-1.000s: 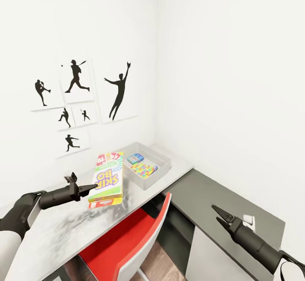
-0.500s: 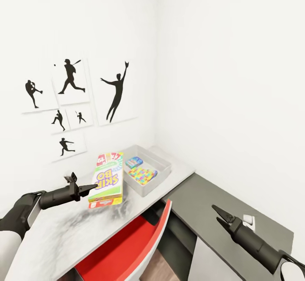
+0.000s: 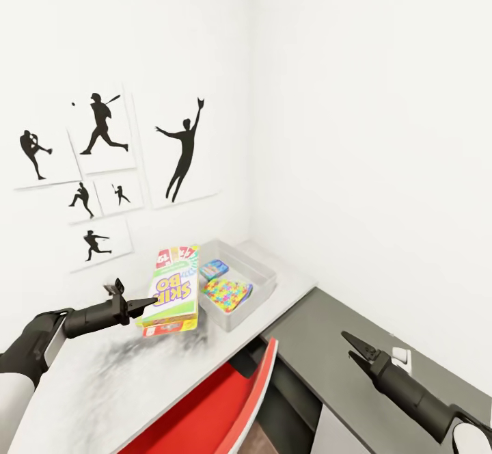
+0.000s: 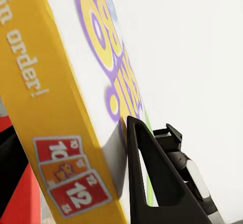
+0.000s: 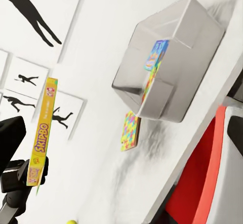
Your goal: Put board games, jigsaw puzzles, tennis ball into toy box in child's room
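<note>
White walls hung with black silhouette sports pictures (image 3: 102,167) are seen shifted leftward and the toy box (image 3: 263,273) nearer than a second ago, while both arms keep their places in the head view; the camera, and so probably the base, has been turned or carried toward the table (image 3: 137,379), not the things. By this the SKIP BO board game (image 3: 172,290) is judged to be on its way to the bin.

The game is held pinched at its near end by the left gripper (image 3: 145,303), flat face up, raised above the table, with the toy box just beyond its far end. Inside the box a small blue board game (image 3: 214,269) and a jigsaw puzzle (image 3: 227,293) already lie.

The right gripper (image 3: 355,349) hangs empty, jaws parted, well apart over a dark surface beside the red chair (image 3: 239,399).

From the right wrist a second jigsaw puzzle (image 5: 129,131) is shown outside the box on the table, and a tennis ball (image 5: 73,223) at the frame's edge. From the left wrist one finger (image 4: 152,183) is seen pressed against the box's printed face.
</note>
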Controlling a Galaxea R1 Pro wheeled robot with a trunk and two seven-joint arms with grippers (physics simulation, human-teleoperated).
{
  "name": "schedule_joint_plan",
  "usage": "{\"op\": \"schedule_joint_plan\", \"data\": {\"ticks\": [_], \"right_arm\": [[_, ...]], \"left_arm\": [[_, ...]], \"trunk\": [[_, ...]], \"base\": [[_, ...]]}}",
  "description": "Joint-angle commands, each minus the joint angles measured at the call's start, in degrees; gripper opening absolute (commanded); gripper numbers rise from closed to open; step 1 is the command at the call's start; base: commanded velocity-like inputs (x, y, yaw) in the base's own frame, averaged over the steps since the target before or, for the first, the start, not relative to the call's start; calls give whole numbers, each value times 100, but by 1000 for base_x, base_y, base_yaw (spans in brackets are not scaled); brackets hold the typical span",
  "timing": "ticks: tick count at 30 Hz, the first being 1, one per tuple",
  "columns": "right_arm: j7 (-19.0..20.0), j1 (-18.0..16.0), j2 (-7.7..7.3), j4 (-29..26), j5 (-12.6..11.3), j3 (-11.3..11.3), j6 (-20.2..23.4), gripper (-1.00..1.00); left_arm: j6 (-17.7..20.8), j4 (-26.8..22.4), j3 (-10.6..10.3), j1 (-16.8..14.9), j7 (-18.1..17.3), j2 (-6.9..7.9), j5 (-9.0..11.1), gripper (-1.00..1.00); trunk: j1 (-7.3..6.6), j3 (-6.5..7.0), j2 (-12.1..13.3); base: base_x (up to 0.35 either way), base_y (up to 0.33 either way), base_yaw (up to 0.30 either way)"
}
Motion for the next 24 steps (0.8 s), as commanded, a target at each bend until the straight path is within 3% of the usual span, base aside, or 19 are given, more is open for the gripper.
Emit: {"op": "schedule_joint_plan", "data": {"ticks": [1,24], "right_arm": [[24,-4,3,2,10,-11,32,100],[24,-4,3,18,17,-11,32,100]], "left_arm": [[56,2,1,-1,-15,1,2,-100],[56,2,-5,-1,-15,-7,2,-100]], "trunk": [[4,1,-4],[4,13,-4]], "base": [[184,0,-93],[124,11,-21]]}}
